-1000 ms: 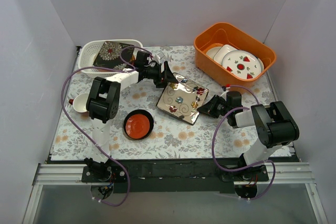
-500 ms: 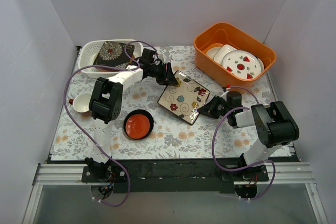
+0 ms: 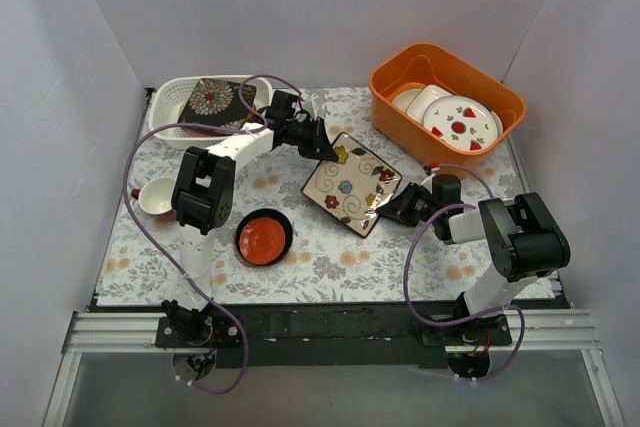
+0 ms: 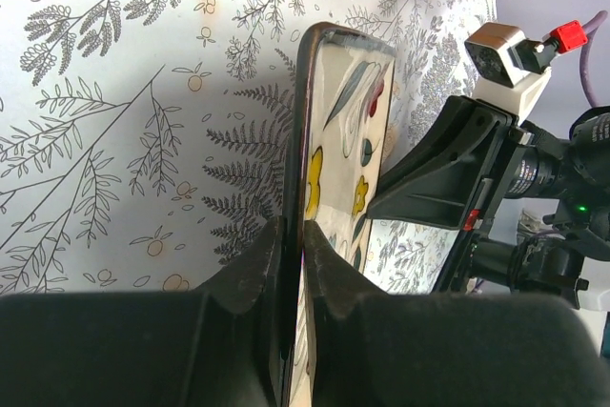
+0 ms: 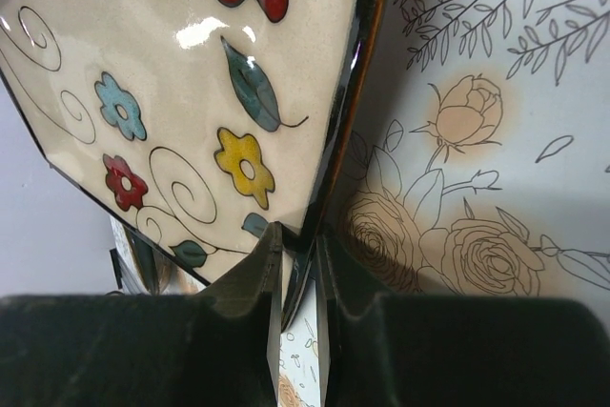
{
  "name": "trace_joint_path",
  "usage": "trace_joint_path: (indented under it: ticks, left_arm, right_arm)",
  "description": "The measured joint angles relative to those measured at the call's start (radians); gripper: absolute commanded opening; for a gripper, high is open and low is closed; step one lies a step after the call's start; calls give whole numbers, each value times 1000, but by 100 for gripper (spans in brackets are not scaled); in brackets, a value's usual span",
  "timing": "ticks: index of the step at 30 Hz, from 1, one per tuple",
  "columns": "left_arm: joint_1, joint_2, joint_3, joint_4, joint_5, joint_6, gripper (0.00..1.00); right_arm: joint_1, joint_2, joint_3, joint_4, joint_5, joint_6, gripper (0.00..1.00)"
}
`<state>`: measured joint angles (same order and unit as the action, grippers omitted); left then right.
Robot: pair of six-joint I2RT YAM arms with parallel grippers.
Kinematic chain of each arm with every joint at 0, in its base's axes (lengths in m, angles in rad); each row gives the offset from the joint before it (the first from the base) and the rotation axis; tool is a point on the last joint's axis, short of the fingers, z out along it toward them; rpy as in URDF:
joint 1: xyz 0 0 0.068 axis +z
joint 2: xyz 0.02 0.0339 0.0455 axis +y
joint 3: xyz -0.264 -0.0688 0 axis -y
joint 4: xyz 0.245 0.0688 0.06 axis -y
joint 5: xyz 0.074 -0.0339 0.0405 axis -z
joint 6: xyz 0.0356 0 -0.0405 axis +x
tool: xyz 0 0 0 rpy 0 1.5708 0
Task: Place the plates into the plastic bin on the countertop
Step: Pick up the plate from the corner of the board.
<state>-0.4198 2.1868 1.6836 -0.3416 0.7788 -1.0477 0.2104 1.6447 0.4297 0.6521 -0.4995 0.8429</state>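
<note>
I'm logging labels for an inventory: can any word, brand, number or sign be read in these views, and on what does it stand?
None: no text can be read in any view.
The cream flowered plate bears only painted flowers and swirls.
The countertop carries only printed ferns and blossoms.
The white plates in the orange tub show only red marks.

Sq plate (image 3: 350,183) centre, bin (image 3: 160,112) back-left, tub (image 3: 392,119) back-right.

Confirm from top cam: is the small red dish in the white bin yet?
No, the small red dish sits on the countertop, well apart from the white bin at the far left.
</note>
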Motion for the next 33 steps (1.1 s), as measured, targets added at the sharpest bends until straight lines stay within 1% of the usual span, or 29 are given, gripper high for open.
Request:
trace_joint_path:
  ticks: [3,7,9,12,13,15,16,18,21,27,28,33]
  left_arm:
    - [0,2,6,-7,2,8,0]
    - [-3,2,17,-22,-4,19,0]
    - [-3,2,18,-25,-4,20,0]
    - [-3,2,18,-24,1,18,0]
    - [-3,2,18,-22,5,13,0]
    - [-3,2,18,-17,16,6,0]
    - [-3,2,18,-15,19,3,0]
    - [-2,2,13,-5,27,-7,0]
    - [-1,2,-2,6,60,-28,0]
    - [16,2,-27,13,113,-69,0]
    - [23,2,-32,14,122,-77,0]
    - [54,1,-43,16,150,-103,0]
  right_arm:
    - [0,0,0,0,-1,0,8]
    - [0,0,-1,0,-2,0,17]
    - [0,0,-2,1,-2,0,20]
    - [0,-5,-5,1,-2,-3,30]
    - [0,-8,-7,1,-2,-5,36]
    - [3,-17,-12,2,-2,-11,43]
    - [6,-23,-14,9,-3,-15,48]
    - [10,-32,-15,13,-2,-20,51]
    - [14,-37,-15,31,5,-32,52]
    - [20,-43,-16,56,6,-35,62]
    - [23,-46,-16,68,6,-35,66]
    - [27,-63,-16,93,6,-35,71]
